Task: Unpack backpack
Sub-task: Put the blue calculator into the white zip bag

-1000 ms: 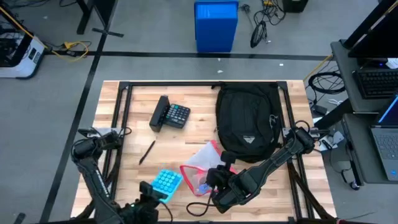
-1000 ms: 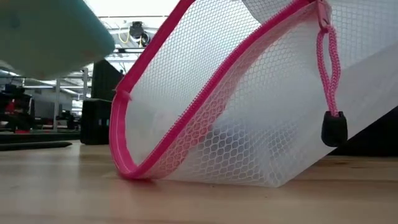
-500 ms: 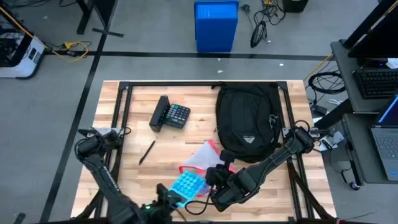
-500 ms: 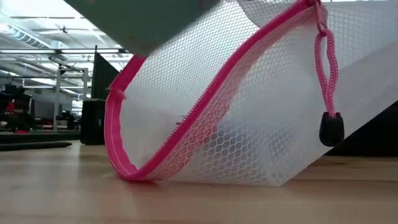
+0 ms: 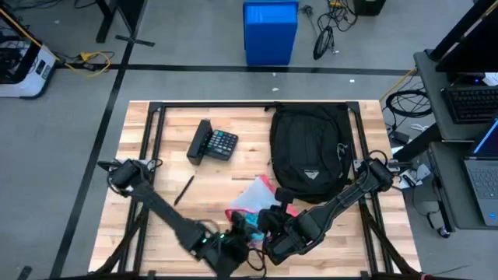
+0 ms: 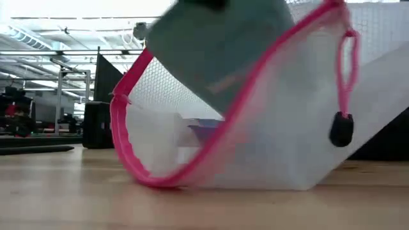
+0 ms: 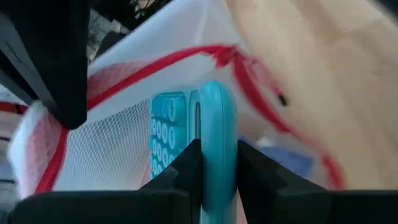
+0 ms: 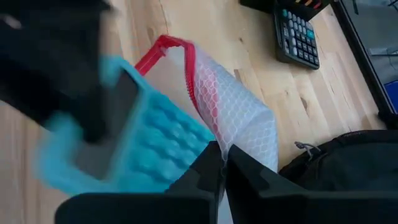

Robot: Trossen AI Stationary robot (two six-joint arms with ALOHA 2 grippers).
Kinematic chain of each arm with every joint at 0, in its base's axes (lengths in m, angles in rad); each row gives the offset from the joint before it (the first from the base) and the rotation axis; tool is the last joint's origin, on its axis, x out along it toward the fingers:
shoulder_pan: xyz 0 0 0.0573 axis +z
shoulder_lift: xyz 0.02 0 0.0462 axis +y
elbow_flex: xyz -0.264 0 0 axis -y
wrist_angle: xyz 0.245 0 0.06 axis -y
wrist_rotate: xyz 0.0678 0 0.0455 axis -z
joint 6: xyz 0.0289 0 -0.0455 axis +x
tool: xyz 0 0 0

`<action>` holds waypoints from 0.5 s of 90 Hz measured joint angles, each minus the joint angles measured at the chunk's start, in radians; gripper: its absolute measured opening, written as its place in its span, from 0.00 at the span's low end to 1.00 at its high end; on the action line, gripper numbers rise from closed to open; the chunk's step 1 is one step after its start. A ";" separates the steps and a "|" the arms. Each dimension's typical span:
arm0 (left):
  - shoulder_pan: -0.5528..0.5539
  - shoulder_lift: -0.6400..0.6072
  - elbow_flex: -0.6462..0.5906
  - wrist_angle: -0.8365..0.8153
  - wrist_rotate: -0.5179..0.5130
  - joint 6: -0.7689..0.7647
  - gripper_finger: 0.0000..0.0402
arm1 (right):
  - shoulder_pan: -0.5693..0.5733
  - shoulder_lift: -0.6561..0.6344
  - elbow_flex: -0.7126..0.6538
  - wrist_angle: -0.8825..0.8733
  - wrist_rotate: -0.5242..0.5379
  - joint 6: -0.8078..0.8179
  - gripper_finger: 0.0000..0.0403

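Your left gripper (image 7: 211, 163) sits at the bottom centre of the overhead frame, jaws clamped on the edge of a light blue calculator with round keys (image 7: 198, 149), pushed into the mouth of the pink-zippered white mesh pouch (image 6: 255, 128). Just right of it, your right gripper (image 8: 222, 163) has its jaws pinched together on the pouch's mesh. Farther up, right of centre, the large black fabric backpack (image 5: 311, 152) lies flat on the wooden table (image 5: 171, 167), white logo patch showing.
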 joint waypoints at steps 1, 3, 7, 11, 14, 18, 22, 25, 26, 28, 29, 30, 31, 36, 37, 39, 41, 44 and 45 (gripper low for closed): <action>0.007 0.000 -0.003 -0.002 0.002 -0.001 0.18 | 0.000 0.000 0.000 0.000 0.000 0.000 0.00; 0.023 0.000 -0.009 -0.012 0.011 -0.001 0.20 | -0.001 0.000 0.000 0.000 0.000 0.000 0.00; 0.055 0.000 -0.020 -0.034 0.059 0.002 0.23 | -0.001 0.000 0.000 0.000 0.000 0.000 0.00; 0.083 0.000 -0.034 -0.036 0.116 0.004 0.27 | -0.002 0.000 0.000 -0.003 0.000 0.000 0.00; 0.099 0.000 -0.046 -0.027 0.138 -0.001 0.30 | -0.002 0.000 0.000 -0.005 0.000 0.000 0.00; 0.117 0.000 -0.057 -0.017 0.146 -0.044 0.35 | -0.001 0.000 0.000 -0.004 0.001 0.000 0.00; 0.132 0.000 -0.059 -0.021 0.150 -0.080 0.40 | -0.001 0.000 0.000 -0.003 0.001 0.000 0.00; 0.139 0.000 -0.059 -0.026 0.149 -0.083 0.44 | -0.001 0.000 0.000 -0.003 0.001 0.000 0.00; 0.141 0.000 -0.059 -0.028 0.148 -0.082 0.45 | -0.001 0.000 0.000 -0.003 0.000 0.000 0.00; 0.143 0.000 -0.059 -0.032 0.147 -0.080 0.48 | -0.001 0.000 0.000 -0.003 0.000 0.000 0.00; 0.143 0.000 -0.059 -0.033 0.146 -0.078 0.49 | -0.001 0.000 0.000 -0.003 0.000 0.000 0.00; 0.143 0.000 -0.059 -0.034 0.144 -0.077 0.50 | -0.001 0.000 0.000 -0.003 0.000 0.000 0.00; 0.143 0.000 -0.059 -0.034 0.144 -0.076 0.52 | -0.001 0.000 0.000 -0.003 0.000 0.000 0.00; 0.141 0.000 -0.058 -0.037 0.144 -0.077 0.57 | -0.001 0.000 0.000 -0.001 0.000 0.000 0.00; 0.140 0.000 -0.056 -0.040 0.144 -0.078 0.58 | -0.001 0.000 0.000 0.000 0.000 0.000 0.00; 0.136 0.000 -0.052 -0.047 0.145 -0.081 0.60 | 0.000 0.000 0.000 0.002 0.000 0.000 0.00; 0.132 0.000 -0.047 -0.051 0.145 -0.085 0.61 | 0.000 0.000 0.000 0.004 0.000 0.000 0.00; 0.125 -0.002 -0.043 -0.050 0.145 -0.085 0.63 | 0.000 0.000 0.000 0.004 0.000 0.000 0.00; 0.122 -0.003 -0.042 -0.050 0.145 -0.085 0.64 | 0.001 0.000 0.000 0.004 0.000 0.000 0.00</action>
